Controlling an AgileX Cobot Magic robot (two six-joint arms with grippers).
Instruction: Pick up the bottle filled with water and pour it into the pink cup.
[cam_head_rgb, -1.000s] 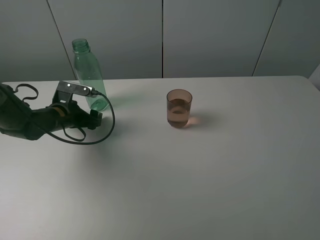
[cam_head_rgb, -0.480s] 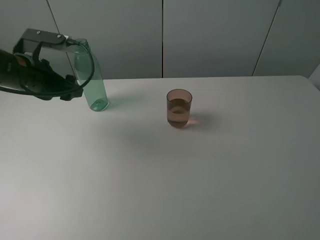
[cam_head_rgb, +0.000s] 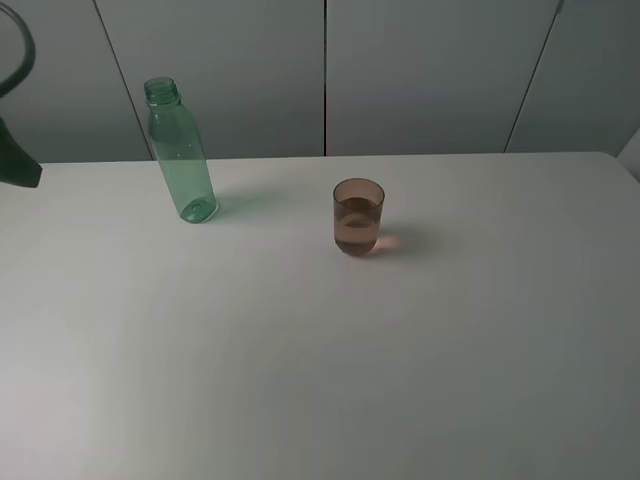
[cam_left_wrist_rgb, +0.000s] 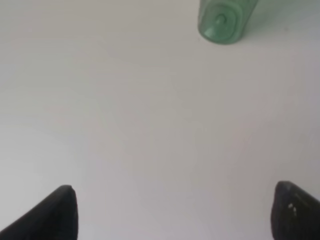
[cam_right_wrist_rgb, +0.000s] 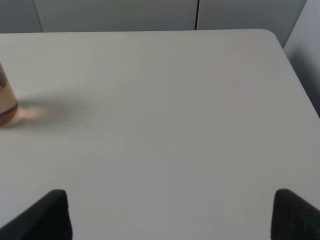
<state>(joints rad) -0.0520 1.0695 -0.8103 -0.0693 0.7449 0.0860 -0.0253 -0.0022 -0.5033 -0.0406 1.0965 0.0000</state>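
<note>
While above the table (cam_left_wrist_rgb: 150, 125), left gripper (cam_left_wrist_rgb: 172, 212) fingers (cam_left_wrist_rgb: 55, 215) spread, bottle (cam_left_wrist_rgb: 222, 20) apart.

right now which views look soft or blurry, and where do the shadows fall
Exterior high view: sharp; the bottle and cup cast faint shadows to their right on the table. Left wrist view: soft, bottle base blurred. Right wrist view: fairly clear, cup's pinkish shadow beside it.
</note>
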